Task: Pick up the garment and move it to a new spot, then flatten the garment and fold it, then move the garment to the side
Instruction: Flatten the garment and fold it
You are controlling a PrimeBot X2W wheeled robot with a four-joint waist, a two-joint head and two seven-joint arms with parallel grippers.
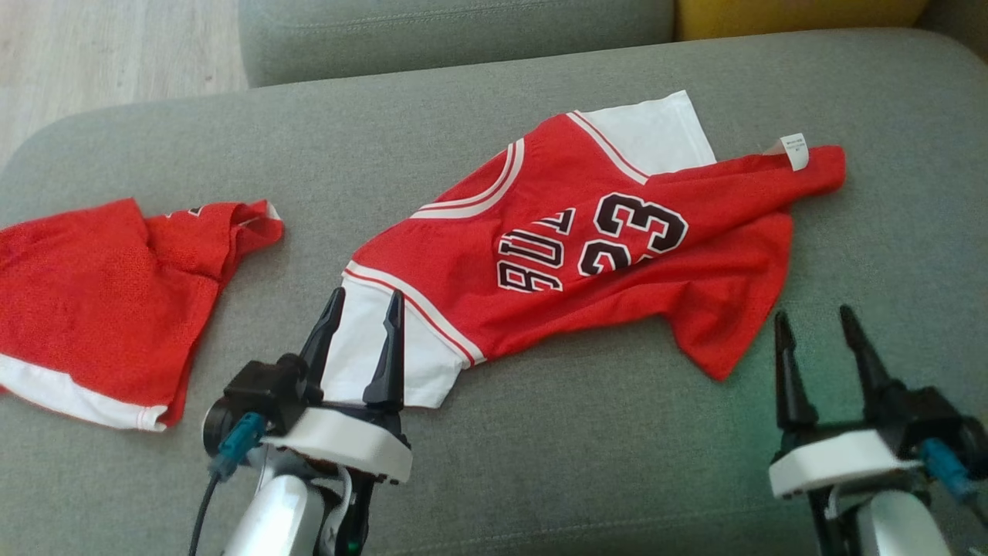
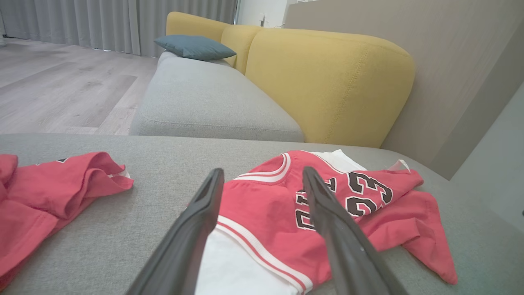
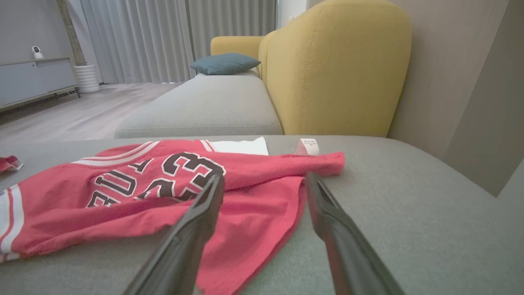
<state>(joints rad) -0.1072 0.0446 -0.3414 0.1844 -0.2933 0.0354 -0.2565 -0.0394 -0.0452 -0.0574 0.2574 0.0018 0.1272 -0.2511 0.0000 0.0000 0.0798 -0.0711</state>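
The garment [image 1: 587,255] is a red jersey with white sleeves, black "23" and lettering, lying crumpled across the grey couch seat [image 1: 587,455]; it also lies ahead in the left wrist view [image 2: 266,213] and the right wrist view [image 3: 123,196]. My left gripper [image 1: 364,303] is open, its fingers hovering over the near white sleeve [image 1: 363,351], nothing between them. Near the jersey's right hem corner my right gripper [image 1: 817,318] stands open and holds nothing, just short of the cloth. In both wrist views the fingers are spread wide.
Red shorts with a white hem [image 1: 100,309] lie on the seat at the left [image 2: 49,196]. Behind are a second grey seat [image 2: 213,102], yellow backrests [image 2: 335,82], a blue pillow [image 2: 194,46], and wooden floor [image 1: 108,54] at far left.
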